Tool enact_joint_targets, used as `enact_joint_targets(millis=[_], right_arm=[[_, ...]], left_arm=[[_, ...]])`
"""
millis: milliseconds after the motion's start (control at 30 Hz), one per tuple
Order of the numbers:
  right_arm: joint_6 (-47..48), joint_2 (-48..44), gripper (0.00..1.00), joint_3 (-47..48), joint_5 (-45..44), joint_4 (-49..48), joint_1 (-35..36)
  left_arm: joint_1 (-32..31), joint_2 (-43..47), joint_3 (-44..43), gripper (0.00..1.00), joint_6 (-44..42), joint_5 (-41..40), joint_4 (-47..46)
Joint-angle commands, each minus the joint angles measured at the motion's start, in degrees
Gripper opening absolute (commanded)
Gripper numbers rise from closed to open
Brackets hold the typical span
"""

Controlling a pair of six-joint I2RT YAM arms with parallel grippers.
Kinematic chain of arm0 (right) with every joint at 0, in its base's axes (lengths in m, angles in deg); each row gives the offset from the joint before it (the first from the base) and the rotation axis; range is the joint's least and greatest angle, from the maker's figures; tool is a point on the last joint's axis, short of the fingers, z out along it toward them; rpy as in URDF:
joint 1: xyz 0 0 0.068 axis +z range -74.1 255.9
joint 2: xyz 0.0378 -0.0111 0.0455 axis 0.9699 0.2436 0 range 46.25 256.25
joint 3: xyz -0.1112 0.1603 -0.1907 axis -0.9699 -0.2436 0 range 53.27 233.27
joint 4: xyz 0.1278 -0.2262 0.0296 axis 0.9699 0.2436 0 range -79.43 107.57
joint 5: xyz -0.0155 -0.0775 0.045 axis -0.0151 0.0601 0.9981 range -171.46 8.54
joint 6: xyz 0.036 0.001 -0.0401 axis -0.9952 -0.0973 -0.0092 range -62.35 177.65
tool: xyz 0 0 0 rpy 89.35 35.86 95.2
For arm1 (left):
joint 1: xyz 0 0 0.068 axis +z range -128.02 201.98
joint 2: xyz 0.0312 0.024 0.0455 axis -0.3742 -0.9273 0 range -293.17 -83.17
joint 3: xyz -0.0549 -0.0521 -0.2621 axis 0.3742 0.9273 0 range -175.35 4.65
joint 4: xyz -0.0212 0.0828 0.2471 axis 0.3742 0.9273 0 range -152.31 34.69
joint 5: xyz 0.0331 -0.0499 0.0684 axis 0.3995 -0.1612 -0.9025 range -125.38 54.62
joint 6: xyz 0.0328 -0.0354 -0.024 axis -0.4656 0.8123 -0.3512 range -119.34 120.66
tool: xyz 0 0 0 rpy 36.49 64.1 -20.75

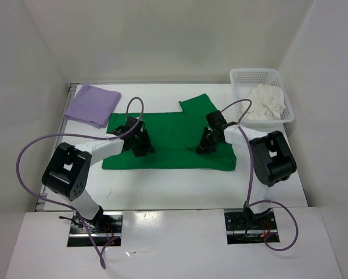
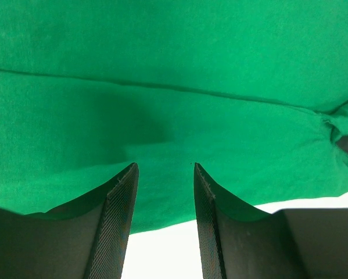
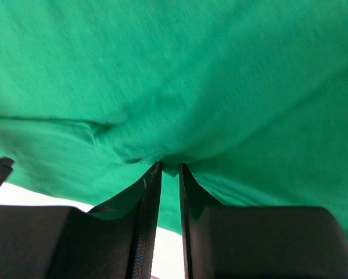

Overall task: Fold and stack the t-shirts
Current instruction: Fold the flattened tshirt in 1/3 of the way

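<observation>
We look down from one camera fixed high up, behind the left arm [image 1: 69, 174] and the right arm [image 1: 272, 157]. It sees the whole white table [image 1: 179, 183] from far away, with the arm bases at the bottom. Two more cameras ride on the wrists. Each looks forward along its own fingers and sits very close to the green shirt [image 1: 168, 139], which nearly fills both views. The left wrist fingers [image 2: 118, 221] and the right wrist fingers [image 3: 147, 226] poke up from the bottom. All three views share the green shirt.
</observation>
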Motion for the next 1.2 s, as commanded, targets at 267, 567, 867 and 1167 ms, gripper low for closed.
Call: enact_joint_targets(millis=[267, 567, 867, 1167], right_arm=[[1.37, 9.25, 0.13, 16.97, -1.31, -1.14, 0.47], [1.37, 9.53, 0.47, 23.24, -3.77, 0.37, 1.52], [-3.02, -6.11, 0.13, 1.8, -8.42, -1.3, 2.14], [-7.5, -6.64, 0.05, -9.36, -12.99, 2.38, 1.44]], left_arm=[[0.11, 4.28, 2.28, 0.51, 1.46, 0.18, -0.19], [0.11, 6.13, 2.81, 0.51, 2.0, -0.34, -0.19], [-6.3, -0.63, -2.98, 0.51, 0.24, -1.05, 0.33], [-10.44, -9.25, -3.88, 0.51, 1.11, 1.59, -0.19]])
